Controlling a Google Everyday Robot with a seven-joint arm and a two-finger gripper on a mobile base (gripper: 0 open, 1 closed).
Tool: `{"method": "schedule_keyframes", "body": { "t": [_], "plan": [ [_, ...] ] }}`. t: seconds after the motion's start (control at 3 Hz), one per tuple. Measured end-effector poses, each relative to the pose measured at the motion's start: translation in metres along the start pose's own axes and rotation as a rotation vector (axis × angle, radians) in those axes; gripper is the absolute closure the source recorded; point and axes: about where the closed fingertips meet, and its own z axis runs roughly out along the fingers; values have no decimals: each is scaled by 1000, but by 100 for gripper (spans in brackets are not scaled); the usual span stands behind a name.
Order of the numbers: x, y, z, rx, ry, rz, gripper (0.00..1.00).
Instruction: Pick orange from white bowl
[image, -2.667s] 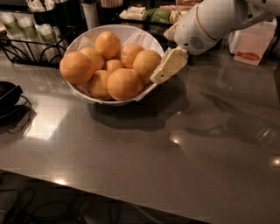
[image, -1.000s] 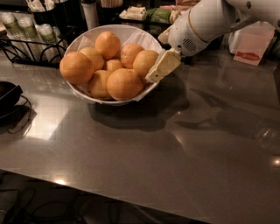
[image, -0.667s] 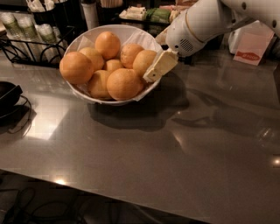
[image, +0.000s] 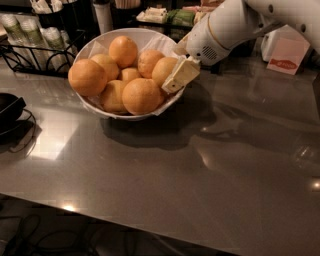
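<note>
Nearest, a bare stretch of the glossy grey table is seen, with a black object at its 9 o'clock edge. Beyond it, toward 11 o'clock of the view, the white bowl is set, lined with white paper and heaped with some eight oranges.

The orange judged to be aimed at lies at 3 o'clock in the bowl, high in the heap and leaning on its neighbours. The gripper is placed at the bowl's 3 o'clock rim, a cream pad laid against that fruit's outer side, with the white arm running away toward 2 o'clock. The gripper is partly open, and nothing is seen to be lifted by it.

The fruit is judged to be firm, fairly heavy and smooth-skinned, so a slip is likely if it is pinched off-centre. It would best be taken across its widest part, from above, with moderate pressure so that the skin is not bruised. Since it is propped by the others, some rolling in the heap should be expected when it is lifted.

Farther back, a black wire rack holding cups is seen at 10 o'clock of the bowl, and a white and red box at 2 o'clock of the view.
</note>
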Motion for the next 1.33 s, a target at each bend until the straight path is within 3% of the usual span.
{"method": "schedule_keyframes", "body": {
  "t": [1.33],
  "plan": [
    [26, -8, 28, -48, 47, 44, 31]
  ]
}}
